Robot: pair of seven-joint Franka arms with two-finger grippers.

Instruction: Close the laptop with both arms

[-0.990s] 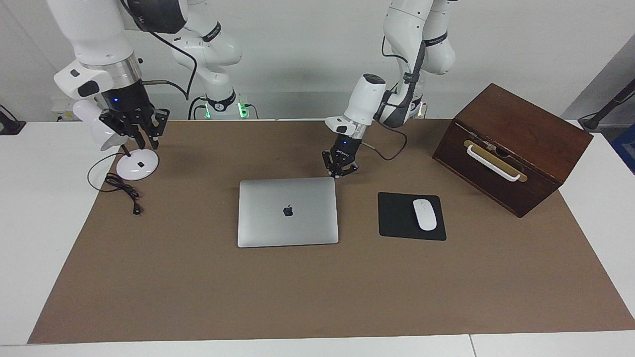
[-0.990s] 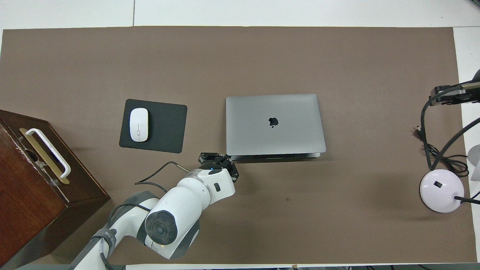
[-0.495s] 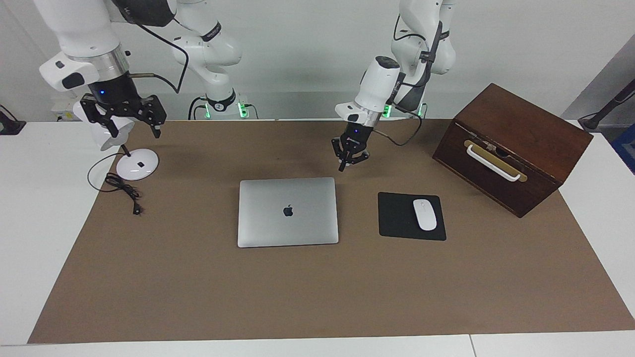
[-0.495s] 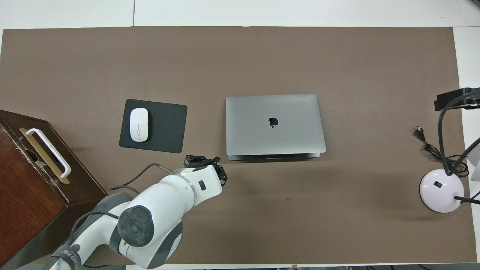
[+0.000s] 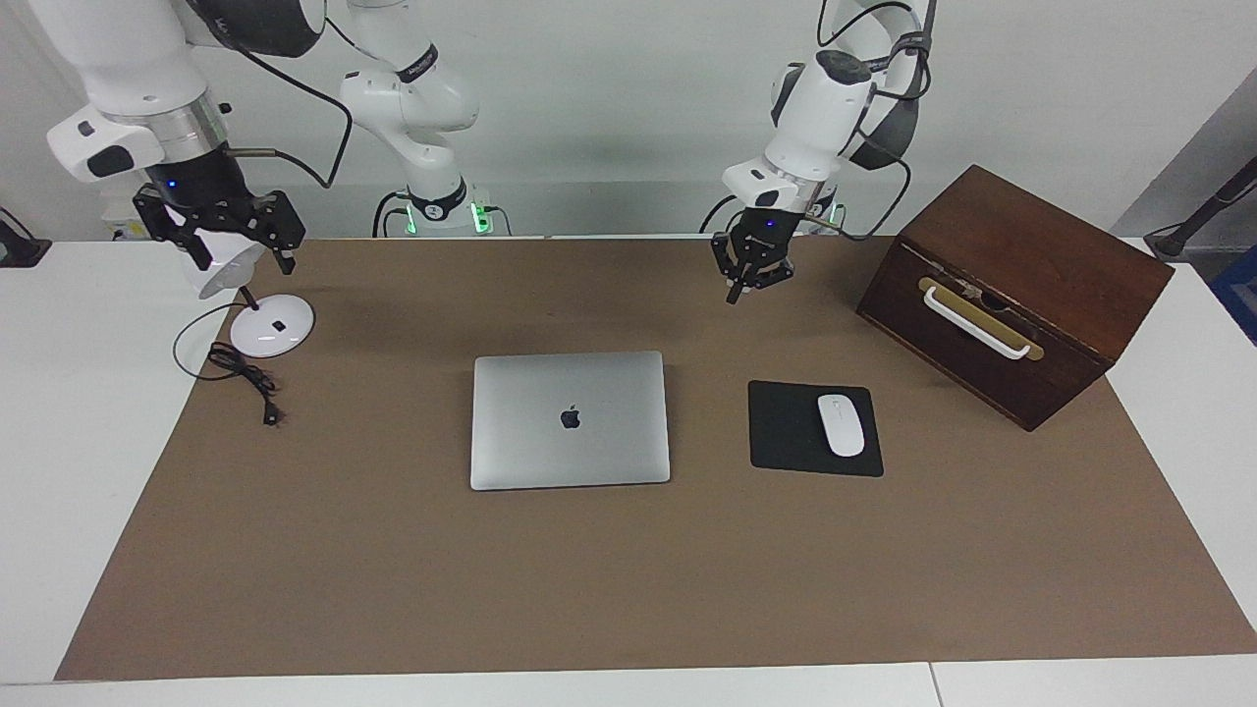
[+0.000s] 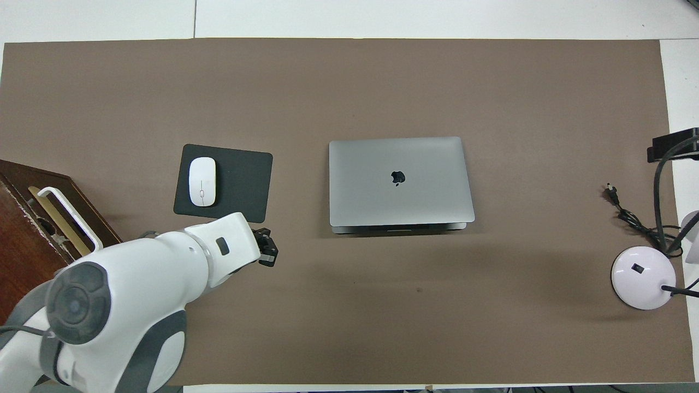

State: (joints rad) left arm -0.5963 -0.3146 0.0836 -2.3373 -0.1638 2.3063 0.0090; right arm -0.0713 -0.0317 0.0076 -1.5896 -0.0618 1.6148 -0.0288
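**Laptop lying shut, both tools hanging clear of it**

The laptop point(image 5: 570, 419) is lying flat and closed in the middle of the brown mat point(image 5: 393, 579) on the worktop point(image 5: 59, 442), logo up. The facing view is showing both arms whole: the left tool point(image 5: 748, 270) is hanging in the air over bare mat between the laptop and the wooden box point(image 5: 1011, 290), with nothing in it; whether it is released or clenched, I cannot tell. The right tool point(image 5: 221, 231) is hanging over the lamp base point(image 5: 273, 327) at its own end, fingers point(image 5: 285, 231) spread wide and empty.

The overhead view is giving only the right arm's cables and part of its tool at its edge, and the left arm's bulk is blocking part of the box there. It is, however, showing the laptop's opening edge point(image 6: 398, 227), the edge nearer the robots, which the facing view is hiding.

Beside the laptop, toward the left arm's end, a white mouse point(image 5: 841, 424) is sitting on a black mouse pad point(image 5: 786, 432). A dark cord point(image 5: 241, 373) is trailing beside the lamp base.
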